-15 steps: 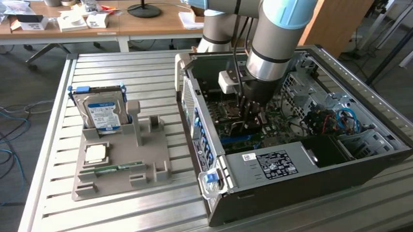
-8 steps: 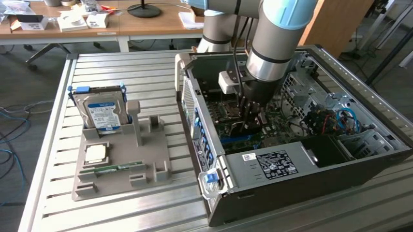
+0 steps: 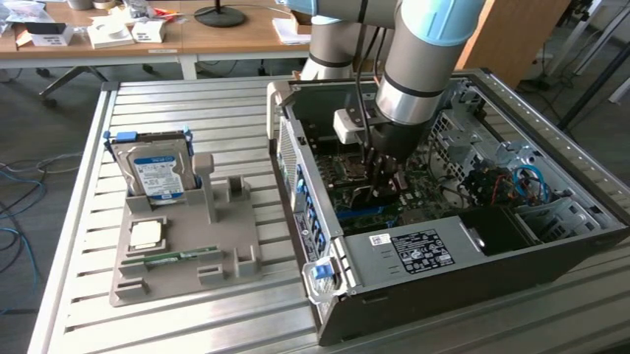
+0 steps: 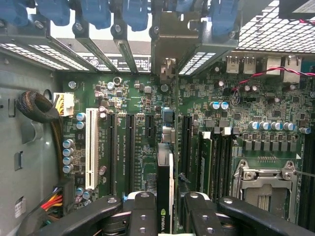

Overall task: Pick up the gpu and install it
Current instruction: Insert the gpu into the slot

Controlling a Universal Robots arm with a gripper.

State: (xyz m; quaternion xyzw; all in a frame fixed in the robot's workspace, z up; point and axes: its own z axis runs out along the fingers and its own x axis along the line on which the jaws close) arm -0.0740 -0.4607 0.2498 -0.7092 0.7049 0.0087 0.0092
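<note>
My fingers (image 4: 142,216) are black. The gpu (image 4: 164,187) is black too, with what looks like a green logo on its edge. The motherboard (image 4: 138,98) is green, one long slot (image 4: 91,147) white, the clips (image 4: 98,12) blue. The hard drive (image 3: 156,173) is silver with a blue-and-white label.

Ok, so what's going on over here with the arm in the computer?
The robot arm is down inside the open computer case, its gripper closed on the gpu, held edge-on over the motherboard slots. I can't tell whether the card is seated. The hard drive and memory stick sit on the gray holder beside the case.
</note>
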